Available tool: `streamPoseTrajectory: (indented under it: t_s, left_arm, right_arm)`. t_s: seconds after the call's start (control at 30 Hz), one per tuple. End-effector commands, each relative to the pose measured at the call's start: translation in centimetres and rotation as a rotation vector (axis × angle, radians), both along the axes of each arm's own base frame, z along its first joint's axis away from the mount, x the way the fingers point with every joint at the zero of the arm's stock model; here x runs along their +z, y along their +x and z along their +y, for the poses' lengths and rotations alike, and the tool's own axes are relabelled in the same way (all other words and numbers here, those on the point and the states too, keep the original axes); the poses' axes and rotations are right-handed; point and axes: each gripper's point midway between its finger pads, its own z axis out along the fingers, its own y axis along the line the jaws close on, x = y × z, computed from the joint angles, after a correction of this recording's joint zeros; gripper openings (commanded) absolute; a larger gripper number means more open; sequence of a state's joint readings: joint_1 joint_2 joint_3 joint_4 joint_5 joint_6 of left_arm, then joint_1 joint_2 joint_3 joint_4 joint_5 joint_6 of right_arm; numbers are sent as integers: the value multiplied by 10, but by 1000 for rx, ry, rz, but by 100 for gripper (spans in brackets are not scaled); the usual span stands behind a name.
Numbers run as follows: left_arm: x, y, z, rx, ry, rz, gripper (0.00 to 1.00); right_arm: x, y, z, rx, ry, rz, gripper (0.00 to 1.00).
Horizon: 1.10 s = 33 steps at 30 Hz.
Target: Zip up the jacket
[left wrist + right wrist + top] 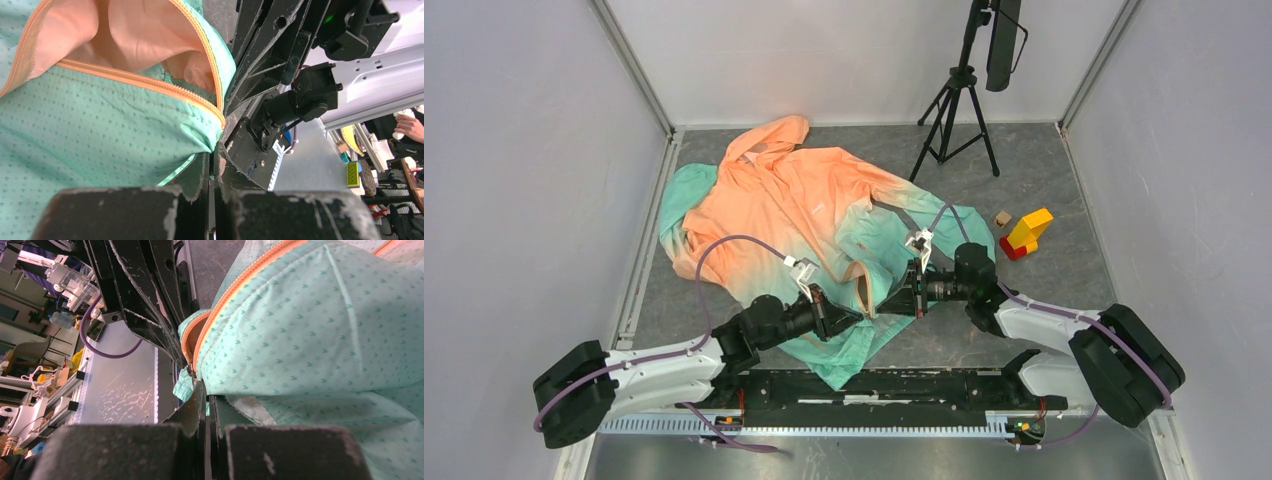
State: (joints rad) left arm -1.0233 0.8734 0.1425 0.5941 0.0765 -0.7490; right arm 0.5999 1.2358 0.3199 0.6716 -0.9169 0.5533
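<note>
The jacket lies spread on the table, orange at the hood fading to teal at the hem. My left gripper and right gripper meet at the hem's open front, facing each other. In the left wrist view my left gripper is shut on the teal hem corner beside the orange zipper. In the right wrist view my right gripper is shut on the other teal front edge, just below the orange zipper's lower end. The front gapes open above the grippers.
A black tripod stands at the back right. A red and yellow block and a small tan cube lie right of the jacket. Grey walls close in the table on three sides. The black base rail runs along the near edge.
</note>
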Motion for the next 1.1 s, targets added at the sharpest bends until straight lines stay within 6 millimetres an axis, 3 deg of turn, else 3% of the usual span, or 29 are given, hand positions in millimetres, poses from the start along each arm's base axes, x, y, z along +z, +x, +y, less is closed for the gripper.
streamPoseTrajectory:
  t_s: [0.0, 1.07]
  left_arm:
    - [18, 6, 0, 43, -86, -2, 2]
    - [18, 6, -2, 40, -89, 12, 2]
  right_arm:
    - [6, 0, -1, 6, 24, -46, 0]
    - [11, 5, 0, -24, 37, -42, 0]
